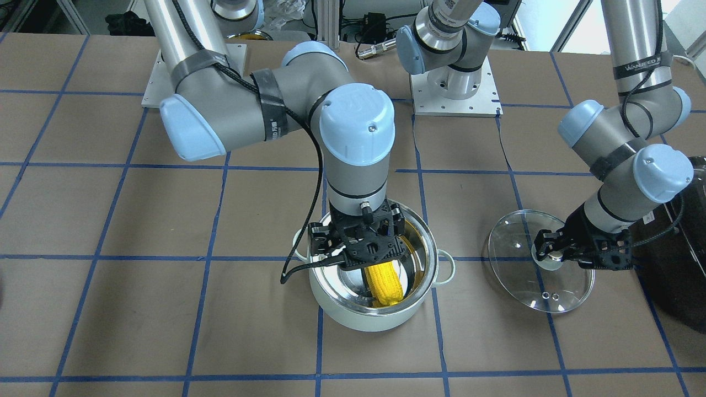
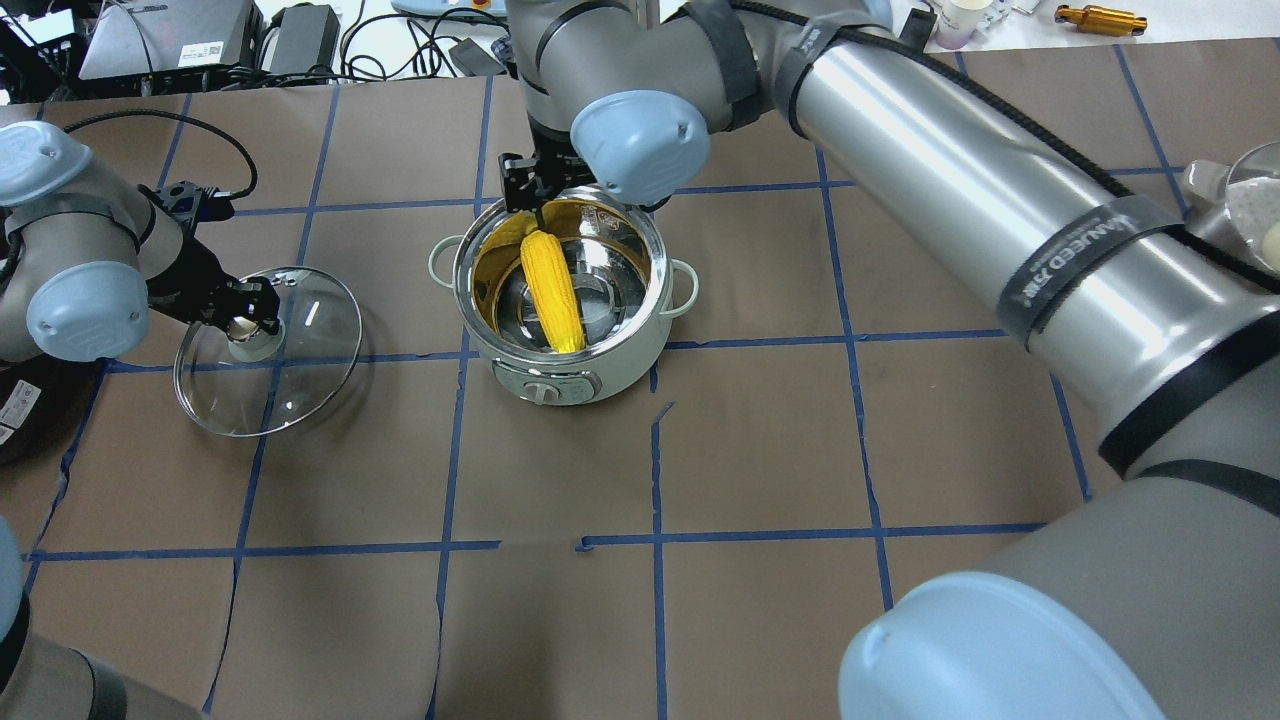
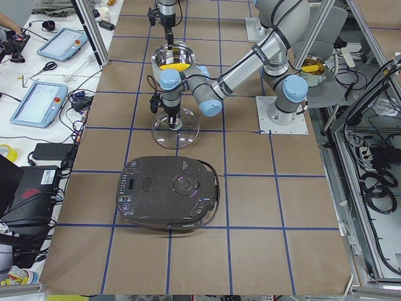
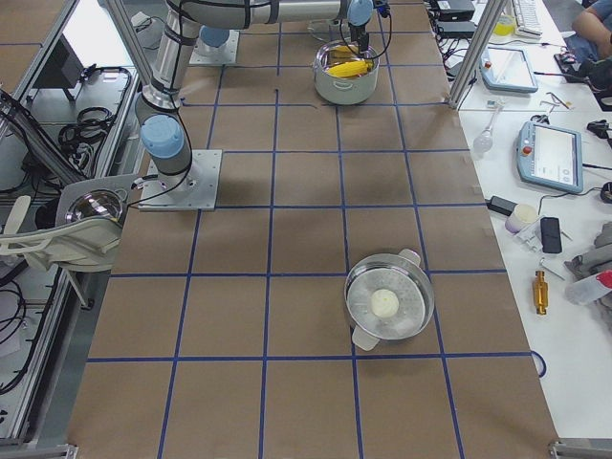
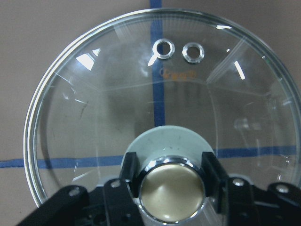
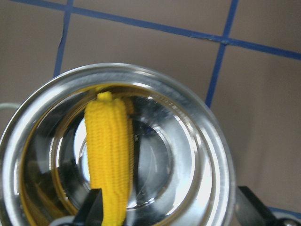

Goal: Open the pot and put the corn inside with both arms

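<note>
The pale mint-green pot (image 1: 375,320) stands lidless mid-table, also in the overhead view (image 2: 570,375). The yellow corn (image 1: 384,281) lies inside it, leaning against the steel wall (image 2: 553,290) (image 6: 109,155). My right gripper (image 1: 358,248) hovers just over the pot's rim, jaws wide apart, the corn's near end beside one finger (image 6: 89,209). My left gripper (image 1: 549,248) is shut on the knob (image 5: 171,188) of the clear glass lid (image 1: 524,275), which rests on the table off to the pot's side (image 2: 300,340).
A black glossy appliance (image 3: 169,191) sits close beyond the lid at the table's left end (image 1: 684,275). A steel steamer pan (image 4: 387,301) with a white lump in it stands toward the right end. Blue tape lines grid the brown table.
</note>
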{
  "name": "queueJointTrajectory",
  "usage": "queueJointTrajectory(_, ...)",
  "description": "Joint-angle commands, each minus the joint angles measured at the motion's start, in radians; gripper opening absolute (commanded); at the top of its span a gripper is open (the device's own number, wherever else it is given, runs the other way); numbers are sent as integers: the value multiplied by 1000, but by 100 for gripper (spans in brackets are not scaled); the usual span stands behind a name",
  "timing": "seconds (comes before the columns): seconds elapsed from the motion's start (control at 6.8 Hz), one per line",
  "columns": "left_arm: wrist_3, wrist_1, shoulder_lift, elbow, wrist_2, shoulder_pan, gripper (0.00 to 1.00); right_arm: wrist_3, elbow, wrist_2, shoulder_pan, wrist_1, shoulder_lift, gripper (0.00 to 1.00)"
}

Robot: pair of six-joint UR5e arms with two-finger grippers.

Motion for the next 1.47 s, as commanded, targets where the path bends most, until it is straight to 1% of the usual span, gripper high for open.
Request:
queueJointTrajectory(0.0,-1,1,-11,-1,13,9,25,-8,92,-3,-147,29,-132,100)
queueJointTrajectory(0.15,-6,1,-13,-7,15,10,57,-9,143,2,-212,134,-191,100)
queueJointTrajectory(0.29,-33,1,-16,-7,15,10,82,-11,169,7,-268,192,-235,100)
queueJointTrajectory(0.44,-38,0,-16,-5,15,10,96,-12,195,5,-304,235,-308,100)
queueJointTrajectory(0.59,-43,-2,-8,4,18,10,100,-41,221,1,-321,237,-340,100)
queueJointTrajectory(0.74,-78,-29,39,20,36,-16,100,-87,226,-31,-330,234,-354,100)
queueJointTrajectory(0.88,-108,-175,80,98,61,-65,100,-103,228,-63,-364,258,-373,100)
queueJointTrajectory(1.03,-224,-356,128,201,64,-141,100,-126,232,-53,-396,273,-390,100)
queueJointTrajectory(1.18,-370,-474,157,299,66,-230,100,-164,278,-38,-405,278,-419,100)
queueJointTrajectory(1.32,-473,-546,192,371,61,-322,100,-170,351,-36,-408,257,-462,100)
